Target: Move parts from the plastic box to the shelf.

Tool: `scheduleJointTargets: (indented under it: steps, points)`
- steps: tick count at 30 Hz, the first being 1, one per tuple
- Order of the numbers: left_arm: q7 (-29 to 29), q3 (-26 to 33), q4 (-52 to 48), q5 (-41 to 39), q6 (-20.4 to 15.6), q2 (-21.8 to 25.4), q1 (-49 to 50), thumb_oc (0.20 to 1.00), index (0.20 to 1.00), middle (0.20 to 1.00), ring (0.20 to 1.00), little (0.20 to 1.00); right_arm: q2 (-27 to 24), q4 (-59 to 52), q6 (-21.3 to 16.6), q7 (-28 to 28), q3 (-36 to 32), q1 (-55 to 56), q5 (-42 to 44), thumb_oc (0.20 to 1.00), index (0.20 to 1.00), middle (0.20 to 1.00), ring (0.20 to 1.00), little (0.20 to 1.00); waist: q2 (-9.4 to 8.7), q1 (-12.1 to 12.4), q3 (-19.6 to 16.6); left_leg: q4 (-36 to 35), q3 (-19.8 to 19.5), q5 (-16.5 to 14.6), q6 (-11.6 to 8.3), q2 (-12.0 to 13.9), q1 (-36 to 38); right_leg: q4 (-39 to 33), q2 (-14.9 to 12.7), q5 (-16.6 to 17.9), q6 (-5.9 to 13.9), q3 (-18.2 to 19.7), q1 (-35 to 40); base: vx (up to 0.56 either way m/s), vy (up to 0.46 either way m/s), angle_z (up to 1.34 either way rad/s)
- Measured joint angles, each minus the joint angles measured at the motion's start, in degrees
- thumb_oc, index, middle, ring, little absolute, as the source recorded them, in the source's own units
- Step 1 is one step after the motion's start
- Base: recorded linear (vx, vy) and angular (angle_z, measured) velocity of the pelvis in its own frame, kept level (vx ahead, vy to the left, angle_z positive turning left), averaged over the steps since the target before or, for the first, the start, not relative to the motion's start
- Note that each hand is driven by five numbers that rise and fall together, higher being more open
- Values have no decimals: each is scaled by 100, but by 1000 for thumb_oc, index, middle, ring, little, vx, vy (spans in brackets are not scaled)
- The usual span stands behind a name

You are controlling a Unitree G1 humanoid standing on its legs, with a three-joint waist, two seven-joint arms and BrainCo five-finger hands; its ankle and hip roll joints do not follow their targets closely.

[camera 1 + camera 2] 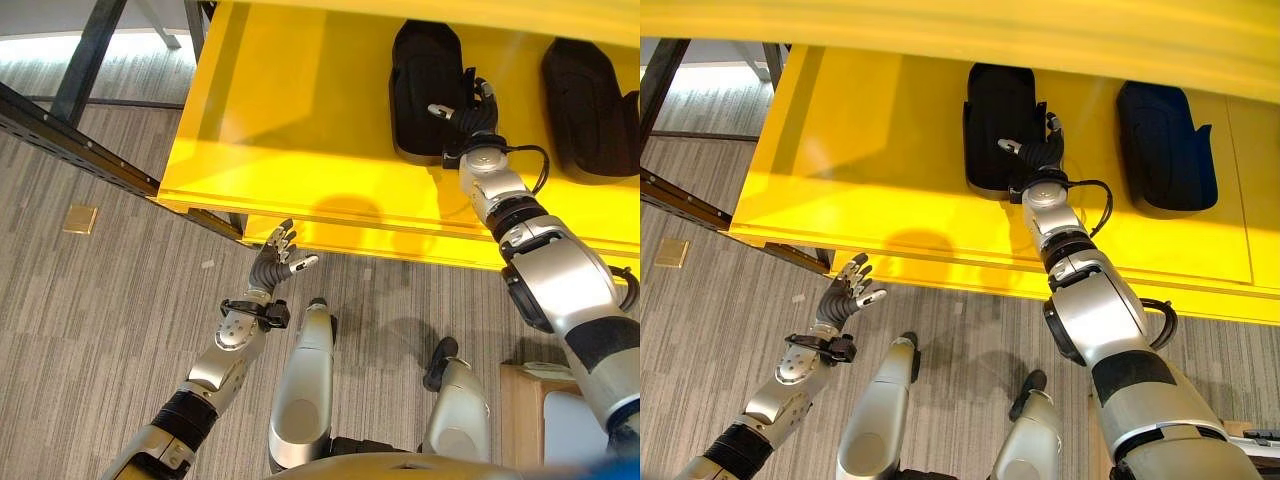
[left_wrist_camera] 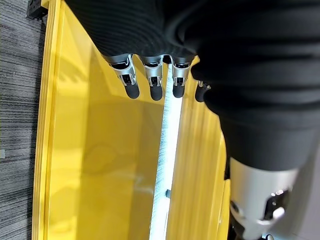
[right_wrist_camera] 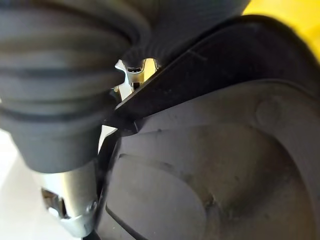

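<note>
The right hand [image 1: 1035, 152] reaches far onto the yellow shelf [image 1: 300, 120], fingers spread open at the right edge of a black part [image 1: 995, 125] — apparently setting it beside a second part [image 1: 1165, 145] further right. Both look like matte, rounded moulded shells (plastic, probably) on the glossy board. The left hand [image 1: 275, 255] hangs idle near the shelf's front edge — fingers loosely spread, empty.

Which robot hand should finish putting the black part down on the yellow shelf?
The right hand, probably. It is already up on the yellow shelf, fingers open at the edge of the black part. The left hand hangs open and empty over the floor, below the shelf's front edge.
</note>
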Motion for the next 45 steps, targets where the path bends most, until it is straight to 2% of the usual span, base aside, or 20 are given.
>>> scheduleJointTargets:
  steps: [12,17,22,27,32,35,36,40,42,45]
  points:
    - [73,1,0,1,0,1,15,1000,1000,1000,1000,1000,-22,-8,-3,9,-1,4,2,1000,1000,1000,1000,1000,0,-21,0,1,3,0,0,14,0,12,9,0,0,6,-8,0,0,0]
    - [90,92,-1,4,0,3,44,1000,1000,1000,1000,1000,-100,-364,-49,11,-4,245,5,1000,1000,1000,1000,1000,-15,-69,-4,-2,13,-4,3,42,-1,7,22,0,0,9,-13,0,0,0]
    - [102,111,2,5,0,3,79,1000,1000,1000,1000,1000,-236,-1053,-155,9,-25,778,97,1000,1000,1000,1000,1000,-66,-118,-16,-2,25,-8,3,73,13,11,61,2,-2,32,-25,-3,-11,-3]
    - [111,273,2,8,5,4,222,1000,1000,1000,1000,1000,-321,-2247,-188,0,-130,1605,109,1000,1000,1000,1000,1000,-144,-310,7,-31,94,-41,20,171,95,11,108,6,-12,112,-38,-2,-18,-9]
    - [112,387,1,10,11,-17,322,1000,1000,1000,1000,1000,-322,-3369,-307,6,-247,2437,108,1000,1000,1000,1000,1000,-206,-399,14,-162,135,-12,-28,252,205,18,146,-1,-24,124,-39,-3,-38,-8]
    - [108,414,1,11,11,-22,319,1000,1000,1000,1000,1000,-320,-3565,-348,12,-247,2645,107,1000,1000,1000,1000,1000,-215,-420,19,-203,126,7,-61,283,205,24,204,-3,-28,123,-58,6,-60,-4]
    - [108,512,2,13,20,-63,376,1000,1000,1000,1000,1000,-301,-4624,-428,48,-412,3485,102,1000,1000,1000,1000,1000,-271,-401,21,-353,125,67,-156,331,331,43,229,-53,-108,121,-7,10,-50,-4]
    - [109,621,99,14,67,-67,432,1000,1000,1000,1000,1000,-267,-4679,-463,229,-405,3834,105,1000,1000,1000,1000,1000,-292,-446,16,-634,135,161,-205,377,535,-53,295,-55,-108,103,106,47,-71,-1]
    - [89,750,204,24,150,-114,552,1000,1000,1000,1000,1000,-79,-5534,-551,423,-465,4716,106,1000,1000,1000,1000,1000,-344,-442,4,-1214,162,350,-295,460,1004,-450,406,-12,-101,11,487,92,-54,0]
    - [82,885,279,56,157,-135,706,1000,1000,1000,1000,1000,10,-5666,-570,698,-426,5079,121,1000,1000,1000,1000,1000,-366,-536,-85,-1604,192,501,-377,570,1214,-703,525,66,-119,-47,631,112,-48,-6]
